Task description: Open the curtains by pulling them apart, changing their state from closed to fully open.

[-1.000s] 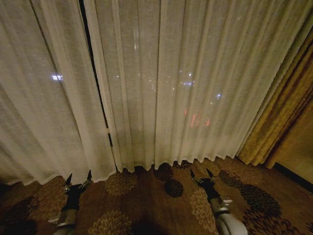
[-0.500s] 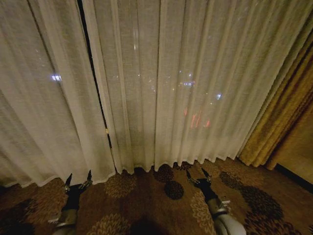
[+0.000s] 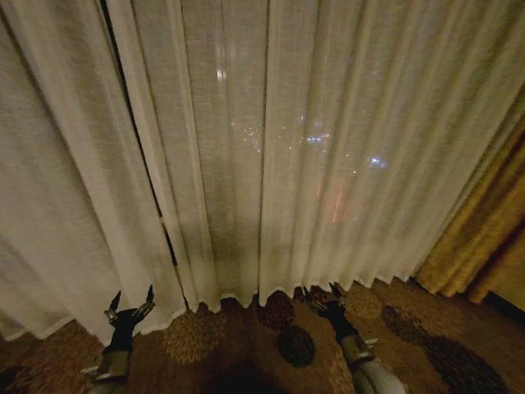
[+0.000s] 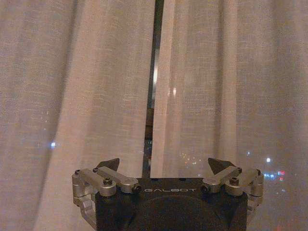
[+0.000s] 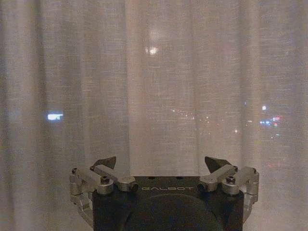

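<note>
My left gripper (image 3: pixel 131 302) and right gripper (image 3: pixel 322 296) hang spread, empty, curtains (image 3: pixel 271 148) at twelve o'clock.

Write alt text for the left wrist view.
The open left pincer faces the sheer curtains without touching them, roughly in line with the narrow dark gap where the two panels meet. Small lights glimmer through the fabric.
</note>
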### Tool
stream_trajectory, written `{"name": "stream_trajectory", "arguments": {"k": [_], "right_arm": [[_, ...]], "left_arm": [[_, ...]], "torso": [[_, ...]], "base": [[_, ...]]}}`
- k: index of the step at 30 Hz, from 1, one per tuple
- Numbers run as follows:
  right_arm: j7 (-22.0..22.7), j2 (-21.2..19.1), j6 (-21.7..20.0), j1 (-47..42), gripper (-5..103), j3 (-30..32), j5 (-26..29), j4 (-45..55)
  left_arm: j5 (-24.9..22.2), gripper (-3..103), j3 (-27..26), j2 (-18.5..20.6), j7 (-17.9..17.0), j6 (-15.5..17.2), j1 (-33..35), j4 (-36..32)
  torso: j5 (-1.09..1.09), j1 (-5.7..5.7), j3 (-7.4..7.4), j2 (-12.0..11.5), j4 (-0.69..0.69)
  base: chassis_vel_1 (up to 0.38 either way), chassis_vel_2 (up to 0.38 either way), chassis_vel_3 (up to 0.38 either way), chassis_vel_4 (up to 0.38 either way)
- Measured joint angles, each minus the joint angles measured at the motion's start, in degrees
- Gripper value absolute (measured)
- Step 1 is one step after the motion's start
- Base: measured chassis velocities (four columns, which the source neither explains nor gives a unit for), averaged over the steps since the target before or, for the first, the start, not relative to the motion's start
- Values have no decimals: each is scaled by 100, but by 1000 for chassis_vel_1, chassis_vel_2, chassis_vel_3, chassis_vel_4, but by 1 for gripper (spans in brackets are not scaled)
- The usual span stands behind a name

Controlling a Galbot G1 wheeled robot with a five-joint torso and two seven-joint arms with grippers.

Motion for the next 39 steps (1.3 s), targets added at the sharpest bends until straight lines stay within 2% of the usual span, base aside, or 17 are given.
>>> {"name": "stream_trajectory", "arguments": {"k": [7, 11, 13, 17, 23, 26, 31, 39], "right_arm": [[-53, 29, 49, 29, 100, -96, -60, -60], [-74, 22, 223, 79, 100, -134, -79, -146], [-30, 11, 449, 154, 100, -171, -83, -257], [0, -38, 560, 233, 100, -191, -163, -373], [247, -121, 493, 403, 100, -386, -588, -545], [397, -128, 504, 543, 100, -583, -621, -668], [503, -126, 458, 911, 100, -1055, -359, -779], [547, -127, 93, 1912, 100, -1636, 80, -1105]], "left_arm": [[0, 100, 0, 0, 0, 0, 1, 0], [0, 100, 0, 0, 0, 0, 1, 0], [0, 100, -1, 0, 0, 0, 0, 0], [0, 100, 0, 0, 0, 0, -3, 0], [0, 100, 0, 0, 0, 0, 0, 0], [0, 100, 0, 0, 0, 0, 2, 0], [0, 100, -1, 0, -1, 0, 4, 1], [0, 100, 0, 0, -1, 0, 0, 0]], "torso": [[-3, -1, 0, 0, 0], [-4, 0, 0, 0, 0], [-1, 0, 0, 0, 1], [-3, 6, 3, -3, -1], [-3, 1, 2, -3, 0], [-1, -10, -3, 4, -1], [-2, -11, -3, 5, 1], [-2, 4, 2, -2, 1]], "base": [[-340, 339, 337, -371], [-319, 366, 343, -360], [-340, 358, 345, -324], [-288, 234, 266, -241], [-63, 70, 21, -40], [13, -16, -23, 10], [65, -40, -52, 45], [0, 0, 0, 0]]}}
